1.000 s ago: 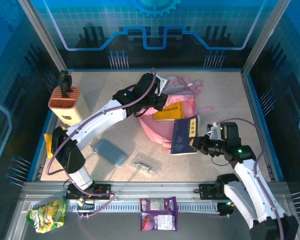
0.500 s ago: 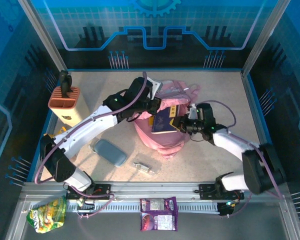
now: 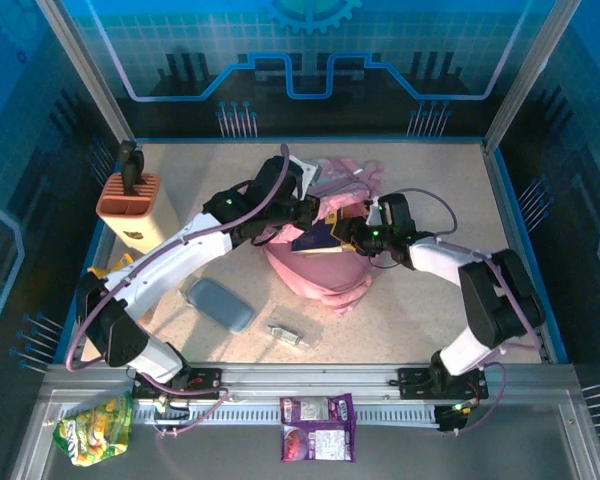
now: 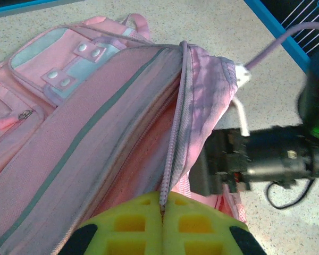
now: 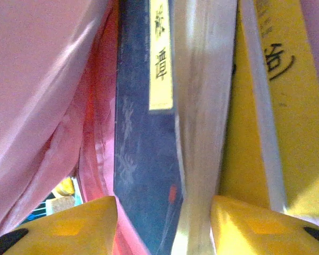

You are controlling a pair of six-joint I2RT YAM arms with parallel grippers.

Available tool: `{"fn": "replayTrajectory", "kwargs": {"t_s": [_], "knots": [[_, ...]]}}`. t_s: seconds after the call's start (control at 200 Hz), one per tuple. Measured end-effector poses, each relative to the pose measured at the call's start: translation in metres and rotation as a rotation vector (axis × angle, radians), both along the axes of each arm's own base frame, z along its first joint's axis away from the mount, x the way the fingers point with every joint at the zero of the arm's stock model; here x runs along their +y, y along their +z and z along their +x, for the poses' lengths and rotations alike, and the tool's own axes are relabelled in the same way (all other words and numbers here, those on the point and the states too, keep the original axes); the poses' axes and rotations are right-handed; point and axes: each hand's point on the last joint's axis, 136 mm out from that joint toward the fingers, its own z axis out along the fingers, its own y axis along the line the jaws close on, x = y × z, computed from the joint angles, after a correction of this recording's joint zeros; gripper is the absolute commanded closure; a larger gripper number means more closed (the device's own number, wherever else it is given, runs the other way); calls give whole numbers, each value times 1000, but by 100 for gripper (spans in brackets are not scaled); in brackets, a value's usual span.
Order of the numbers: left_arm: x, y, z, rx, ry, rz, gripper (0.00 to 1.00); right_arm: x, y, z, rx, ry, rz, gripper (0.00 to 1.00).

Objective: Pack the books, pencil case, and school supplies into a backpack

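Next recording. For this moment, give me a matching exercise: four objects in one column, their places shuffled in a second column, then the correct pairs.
Things
1. thin dark navy book with pale lettering
2. soft grey-blue rectangular pencil case
3. small elongated clear and silvery item
4. purple snack packets

Places
A. in the open mouth of the large pink fabric backpack, beside a yellow book
B. on the slotted metal rail below the table in the top view
C. on the table, off to the backpack's left
D. on the table, straight in front of the backpack, toward the arm bases

Pairs: 1-A, 2-C, 3-D, 4-B
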Motion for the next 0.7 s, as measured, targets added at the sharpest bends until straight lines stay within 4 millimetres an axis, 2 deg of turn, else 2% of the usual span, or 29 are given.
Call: {"fn": "replayTrajectory", "kwargs": {"t_s": [0.085, 0.125, 0.19, 0.3, 0.365, 0.53, 0.7], "knots": [[0, 0, 0, 0, 0, 0, 100, 0, 13, -14, -60, 13, -44, 57], [0, -1, 0, 1, 1, 1, 100, 4, 17, -19, -81, 27, -53, 67], [0, -1, 0, 1, 0, 1, 100, 12, 16, -30, -98, 60, -68, 78], [0, -1, 0, 2, 1, 1, 100, 20, -3, -45, -68, 94, -107, 81], [0, -1, 0, 2, 1, 1, 100, 23, -13, -47, -55, 106, -132, 81], [0, -1, 0, 4, 2, 1, 100, 17, -34, -38, -51, 85, -201, 86], [1, -3, -2, 20, 12, -3, 100, 3, -26, -10, -102, 27, -229, 86]]}}
